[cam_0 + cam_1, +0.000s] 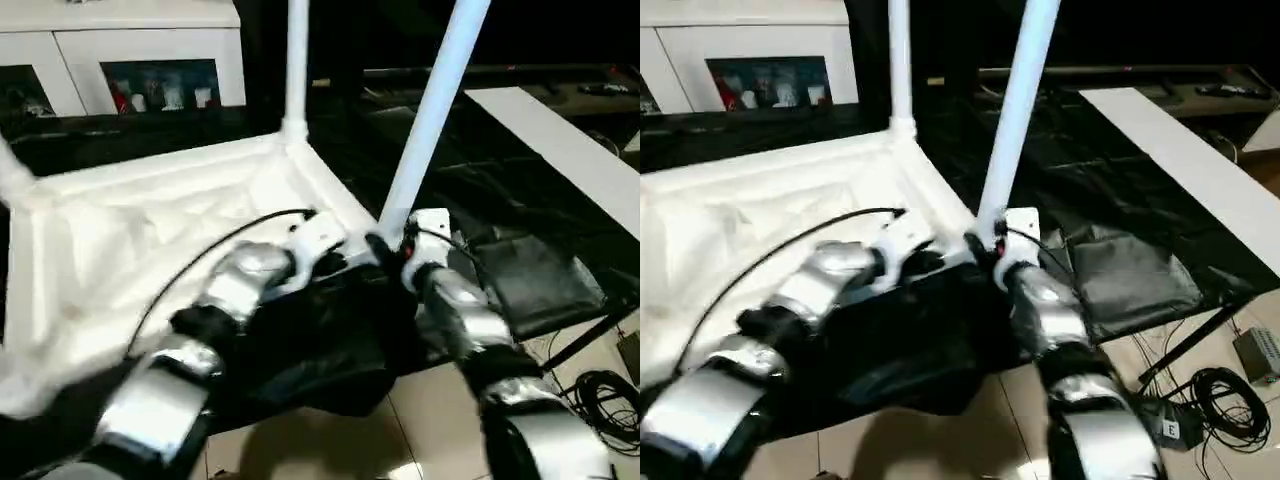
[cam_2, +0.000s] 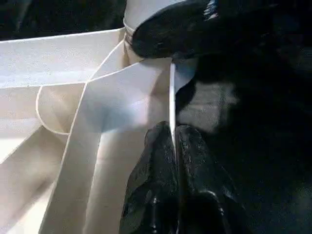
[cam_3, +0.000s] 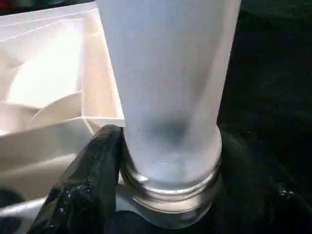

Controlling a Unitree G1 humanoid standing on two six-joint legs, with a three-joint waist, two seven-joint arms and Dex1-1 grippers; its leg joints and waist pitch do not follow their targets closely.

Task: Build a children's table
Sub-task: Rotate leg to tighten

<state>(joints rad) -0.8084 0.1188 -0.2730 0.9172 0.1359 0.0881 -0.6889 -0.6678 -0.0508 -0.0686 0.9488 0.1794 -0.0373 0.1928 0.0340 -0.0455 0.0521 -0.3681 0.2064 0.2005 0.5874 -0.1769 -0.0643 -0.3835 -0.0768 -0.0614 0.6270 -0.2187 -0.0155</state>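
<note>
While the white table top (image 1: 150, 240) lies upside down, ribs up, across the dark bench (image 1: 560, 270), one white leg (image 1: 296, 60) stands in its far corner socket at about twelve o'clock. The right tool (image 3: 165, 195) grips the base of a second, tilted leg (image 1: 432, 110) at the near right corner, about three o'clock. The left tool (image 2: 173, 161) is closed, its fingertips pinching the top's thin rim there.
</note>
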